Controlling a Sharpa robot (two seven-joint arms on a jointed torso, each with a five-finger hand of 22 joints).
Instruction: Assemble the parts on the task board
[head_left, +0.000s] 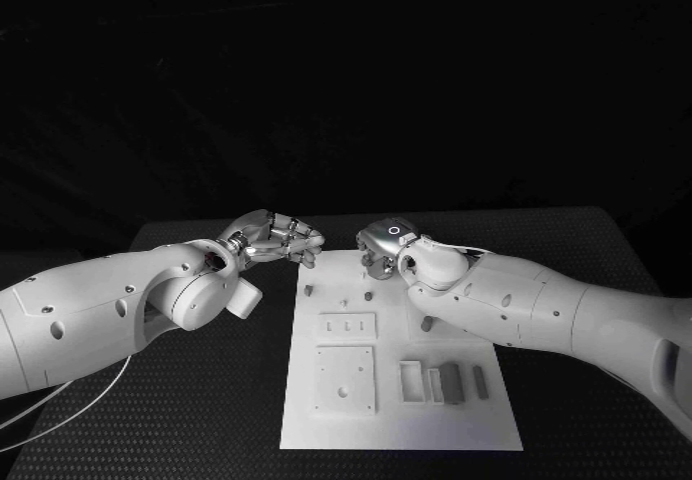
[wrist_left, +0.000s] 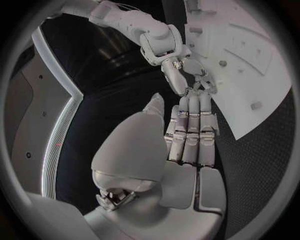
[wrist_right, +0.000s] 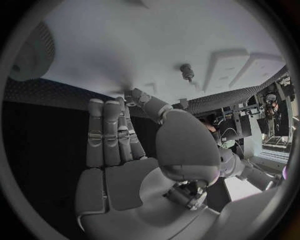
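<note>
The white task board (head_left: 397, 420) lies in the middle of the black table. Grey parts lie on its right side: a pale frame (head_left: 413, 382) and two dark bars (head_left: 450, 382) (head_left: 480, 381). Small pegs (head_left: 369, 296) (head_left: 427, 323) stand farther back. My left hand (head_left: 274, 238) hovers at the board's far left corner. In the left wrist view its fingers (wrist_left: 190, 130) are straight and close together, with nothing in them. My right hand (head_left: 387, 245) is over the board's far edge, its fingers (wrist_right: 106, 135) stretched out and bare. The two hands' fingertips nearly meet beside the board (wrist_left: 250, 60).
Two recessed white plates (head_left: 346, 326) (head_left: 346, 380) sit on the board's left half. A peg (wrist_right: 186, 72) stands on the board (wrist_right: 144, 45) ahead of my right hand. Black matting (head_left: 188, 400) surrounds the board, and a cable (head_left: 72, 405) hangs under my left arm.
</note>
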